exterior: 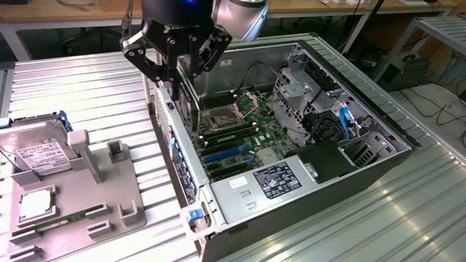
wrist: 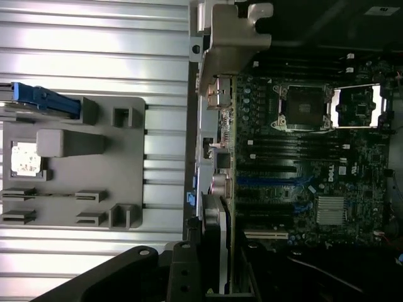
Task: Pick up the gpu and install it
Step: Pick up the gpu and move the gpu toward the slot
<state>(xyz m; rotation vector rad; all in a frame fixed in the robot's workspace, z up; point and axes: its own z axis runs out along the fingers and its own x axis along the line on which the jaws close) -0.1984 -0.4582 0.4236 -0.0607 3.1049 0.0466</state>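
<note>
The gpu [exterior: 187, 103] hangs on edge from my gripper [exterior: 178, 76], which is shut on its top edge. The card sits just over the open computer case [exterior: 378, 123], at the rear wall near the exterior view's left, above the motherboard [exterior: 244, 134] and its blue slots [exterior: 222, 154]. In the wrist view the gpu [wrist: 220, 189] is seen edge-on, running from my black fingers [wrist: 182, 277] out to its silver end bracket [wrist: 234, 38], beside the case's rear wall. The card's lower edge and the slot under it are hidden.
A grey parts holder [exterior: 109, 191] lies on the ribbed metal table [exterior: 87, 82] to the exterior view's left of the case, with a silver hard drive [exterior: 36, 153] and a thin RAM stick [exterior: 62, 221] on it. Inside the case are a drive cage [exterior: 298, 90], cables [exterior: 342, 123] and a silver-grey power supply [exterior: 328, 161].
</note>
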